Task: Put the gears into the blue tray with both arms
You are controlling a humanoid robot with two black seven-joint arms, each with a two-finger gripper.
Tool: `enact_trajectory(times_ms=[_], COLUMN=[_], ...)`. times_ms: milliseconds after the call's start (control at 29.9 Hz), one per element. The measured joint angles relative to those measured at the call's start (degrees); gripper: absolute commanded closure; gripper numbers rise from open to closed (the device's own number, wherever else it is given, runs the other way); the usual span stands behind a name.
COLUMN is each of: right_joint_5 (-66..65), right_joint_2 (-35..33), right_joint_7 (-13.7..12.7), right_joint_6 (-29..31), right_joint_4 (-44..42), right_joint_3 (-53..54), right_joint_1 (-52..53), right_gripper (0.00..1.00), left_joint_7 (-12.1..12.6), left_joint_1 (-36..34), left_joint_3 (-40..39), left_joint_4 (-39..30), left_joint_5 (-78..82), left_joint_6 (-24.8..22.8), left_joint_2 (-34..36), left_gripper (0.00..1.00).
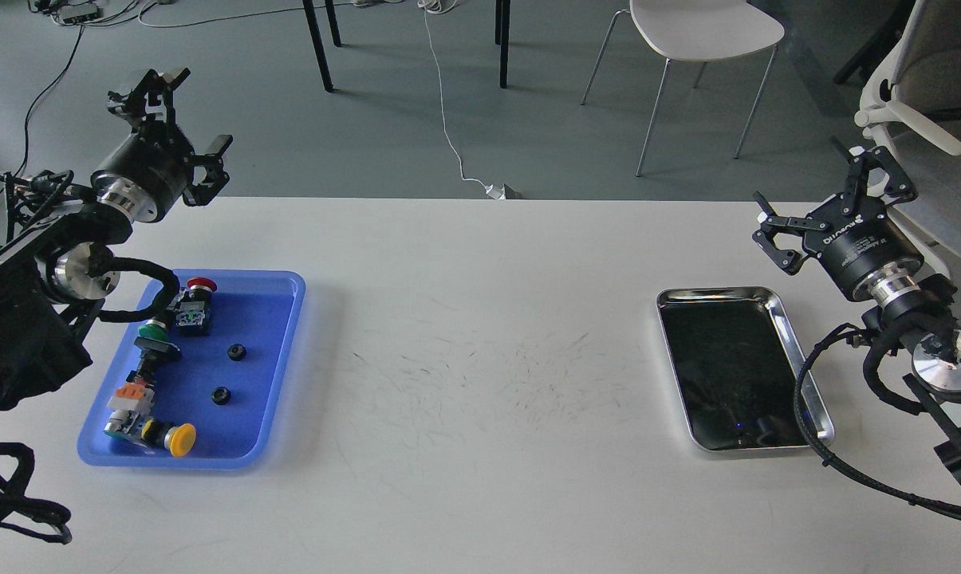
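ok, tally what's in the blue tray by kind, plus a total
In the blue tray:
Gears: 2
Push-button switches: 3, with a red cap, a green cap and a yellow cap
Total: 5

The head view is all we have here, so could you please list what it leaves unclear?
- Blue tray: upper end of left rim crossed by the left arm's cable.
- Silver tray: right rim crossed by the right arm's cable; dark reflective floor, contents uncertain.
- Two gears: too small to see teeth.
- Green-capped switch: partly behind cable.
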Motion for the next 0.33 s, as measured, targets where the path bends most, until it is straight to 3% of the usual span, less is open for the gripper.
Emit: enact_trajectory(times_ms=[334], right_joint_5=[-0.1], right_joint_2=[0.3], right_joint_7=[0.0], right_joint_6=[-0.1], right_joint_4=[0.0], right_joint_3=[0.1], right_joint_1=[0.0], right_gripper=[0.01], left_joint_7=[1.4], left_joint_1=[0.5], left_joint_3=[-1.5], left_joint_4=[0.3], left_joint_5=[-1.7], left_joint_6=[0.6], left_joint_2=[-1.4], left_gripper=[0.02])
